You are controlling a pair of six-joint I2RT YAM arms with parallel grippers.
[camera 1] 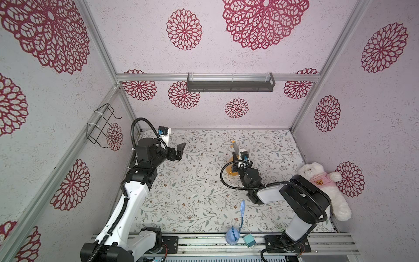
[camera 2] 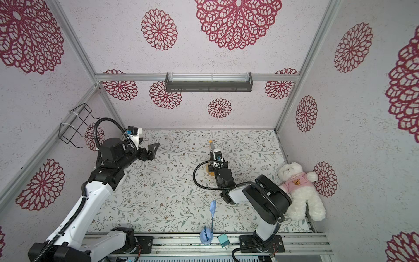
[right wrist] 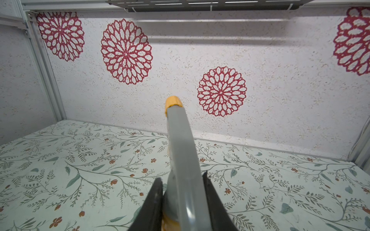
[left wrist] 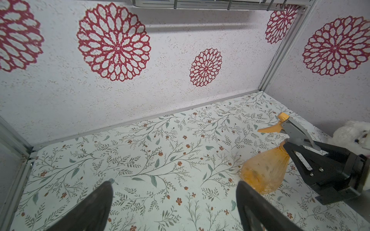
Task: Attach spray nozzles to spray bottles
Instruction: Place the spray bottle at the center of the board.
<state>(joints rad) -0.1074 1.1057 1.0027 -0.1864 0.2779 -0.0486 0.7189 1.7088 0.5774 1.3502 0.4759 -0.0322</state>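
Seating spray nozzle (left wrist: pixel 296 130), clamped in right fingers (right wrist: pixel 214 204), onto spray bottle (left wrist: pixel 264 172); left fingers (left wrist: pixel 90 208) spread wide; next, likely twisting it tight.

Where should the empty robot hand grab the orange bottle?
Grab the bottle around its wide round belly, coming in level from the open left gripper's side. It stands upright, the neck is thin, and the right gripper's fingers are clamped on the sprayer head on top, so the belly is the free, roomy part. It looks soft, so squeeze gently.
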